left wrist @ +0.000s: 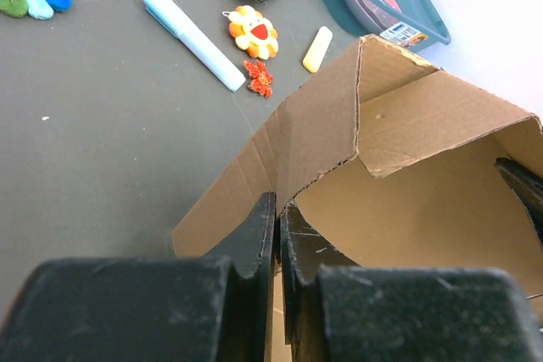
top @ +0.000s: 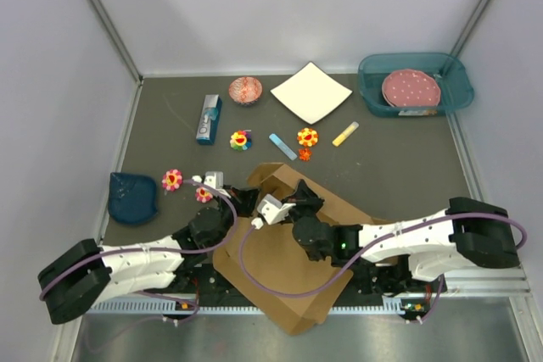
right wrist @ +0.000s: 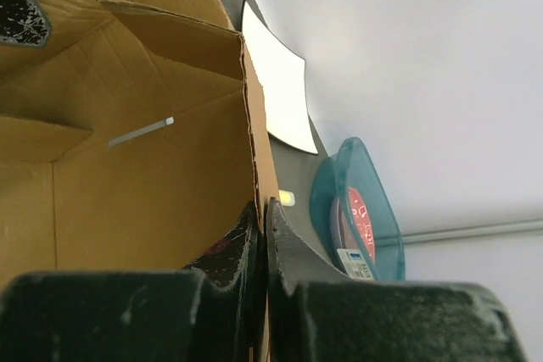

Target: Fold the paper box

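The paper box is brown cardboard, partly raised, at the near middle of the table, its near corner over the front edge. My left gripper is shut on the box's left raised wall; the left wrist view shows its fingers pinching the cardboard edge. My right gripper is shut on a neighbouring raised wall; the right wrist view shows its fingers clamped on the wall's edge. The two grippers sit close together at the box's far corner.
Behind the box lie a white square sheet, a teal tray holding a pink plate, a patterned bowl, a blue carton, a blue marker, a yellow marker, flower toys, and a dark blue cloth.
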Robot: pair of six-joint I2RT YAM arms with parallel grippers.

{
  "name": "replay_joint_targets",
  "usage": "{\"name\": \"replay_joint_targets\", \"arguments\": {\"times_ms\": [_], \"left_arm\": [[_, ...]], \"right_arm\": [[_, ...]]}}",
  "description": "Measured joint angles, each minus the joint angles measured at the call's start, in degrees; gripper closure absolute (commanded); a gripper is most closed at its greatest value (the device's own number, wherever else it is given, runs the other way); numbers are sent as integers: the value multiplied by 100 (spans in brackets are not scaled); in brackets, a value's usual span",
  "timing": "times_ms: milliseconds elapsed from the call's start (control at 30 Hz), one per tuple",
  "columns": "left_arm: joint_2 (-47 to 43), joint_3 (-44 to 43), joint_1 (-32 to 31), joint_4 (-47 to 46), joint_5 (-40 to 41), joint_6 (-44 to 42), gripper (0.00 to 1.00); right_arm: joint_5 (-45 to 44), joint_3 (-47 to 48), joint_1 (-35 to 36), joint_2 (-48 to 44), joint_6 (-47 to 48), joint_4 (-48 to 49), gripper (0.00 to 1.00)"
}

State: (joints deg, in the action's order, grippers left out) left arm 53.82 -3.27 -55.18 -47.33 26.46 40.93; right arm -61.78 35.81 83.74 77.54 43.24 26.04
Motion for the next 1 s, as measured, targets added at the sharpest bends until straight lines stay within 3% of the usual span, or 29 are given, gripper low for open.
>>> {"name": "replay_joint_targets", "arguments": {"times_ms": [300,367,433,633,867,1000], "left_arm": [[-210,0,0,319,-155,243,90],[-293,0,0,411,-190,289,92],[-516,2,0,619,-271,332,99],[-1084,0,0,1231,-638,522,100],[-310,-179,4,754,-1298,911,100],[256,-188,2,74,-1714,1021,82]], "right_arm": [[-162,168,122,125,-42,-402,100],[-195,192,133,136,-74,-452,100],[-216,219,136,136,-116,-509,100],[-326,225,138,170,-179,-555,100],[-719,219,133,234,-197,-684,100],[-894,216,133,251,-214,-804,100]]}}
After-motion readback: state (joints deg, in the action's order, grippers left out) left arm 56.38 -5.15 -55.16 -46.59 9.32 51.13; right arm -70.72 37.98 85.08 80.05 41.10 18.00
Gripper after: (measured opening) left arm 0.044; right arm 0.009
